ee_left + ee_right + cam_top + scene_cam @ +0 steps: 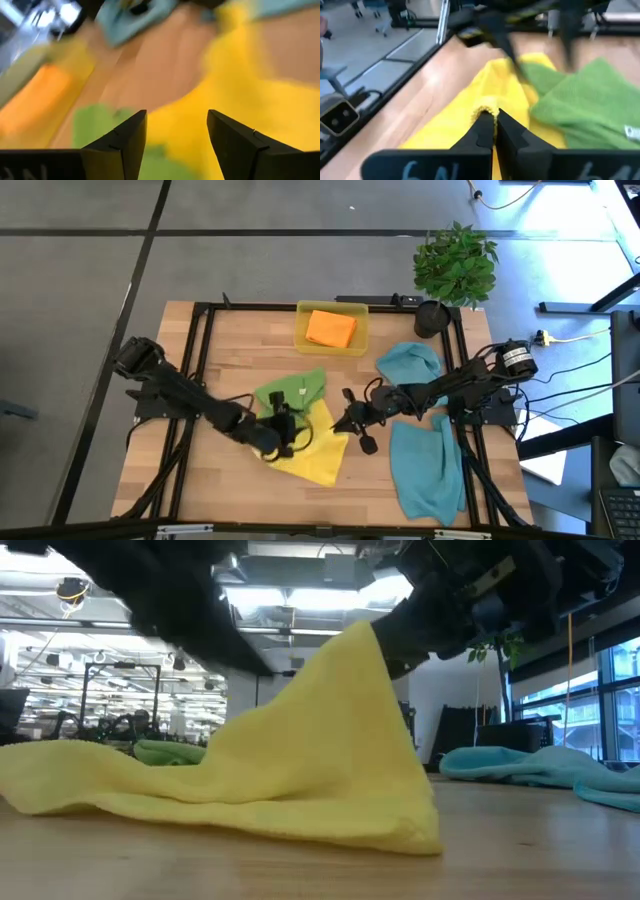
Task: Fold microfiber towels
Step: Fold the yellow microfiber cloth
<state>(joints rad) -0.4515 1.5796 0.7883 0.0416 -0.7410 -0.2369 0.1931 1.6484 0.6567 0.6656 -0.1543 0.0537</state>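
Note:
A yellow towel (318, 452) lies in the middle of the table, with one corner raised to a peak (365, 635). My right gripper (342, 422) is shut on that raised part. A green towel (293, 390) lies crumpled just beyond it, touching its far edge. My left gripper (283, 430) is open over the yellow towel's left part, its fingers (127, 142) above yellow and green cloth. An orange towel (330, 328) lies folded in the tray. Two teal towels (410, 363) (425, 465) lie at the right. My right gripper pinches an edge or corner of the yellow towel (485, 111) between its two shut fingers, coming from the table's right side and slanting down. That part is lifted into a peak. The cloth slopes down from it, and the rest (200, 800) lies on the table.
A translucent yellow tray (304, 340) stands at the far middle. A potted plant (452, 270) stands at the far right corner. Black frame rails (190, 360) run along the table's sides. Bare wood (215, 490) shows at the near left.

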